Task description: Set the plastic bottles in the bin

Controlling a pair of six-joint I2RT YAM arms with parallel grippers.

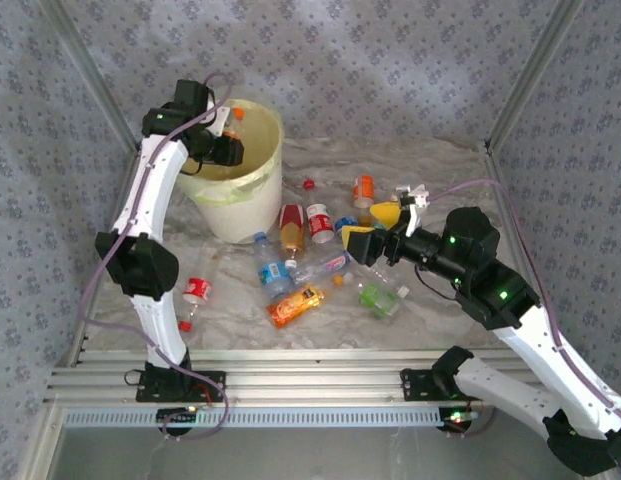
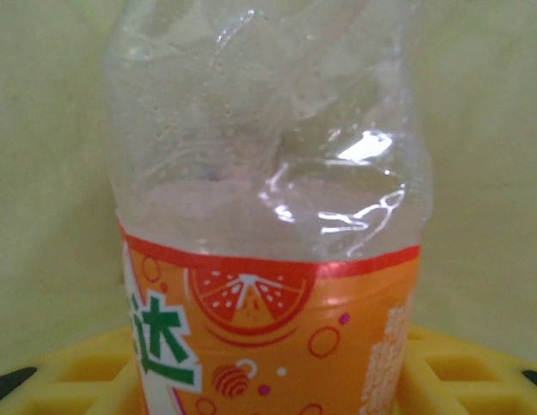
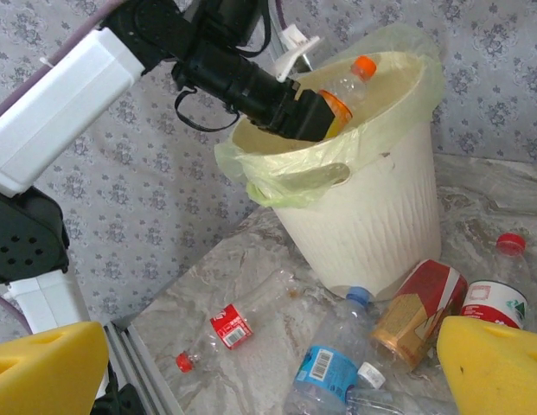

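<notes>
The left gripper [image 3: 324, 117] pinches an orange-labelled bottle [image 3: 348, 86] (orange cap up) over the mouth of the bin [image 1: 240, 205], at the far-left corner of the table [image 1: 240, 305]. The right gripper [image 1: 374, 227], fingers spread wide, hovers above loose bottles [image 1: 295, 265] mid-table.

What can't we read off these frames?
- Bin contents: in top external the left arm and the rim hide the inside; right wrist views it from the side, so the near wall hides them.
- Orange-label bottle held in the left end effector: in left wrist the cap is cut off by the top edge.
- Label text on the loose bottles: too small in top external.
</notes>
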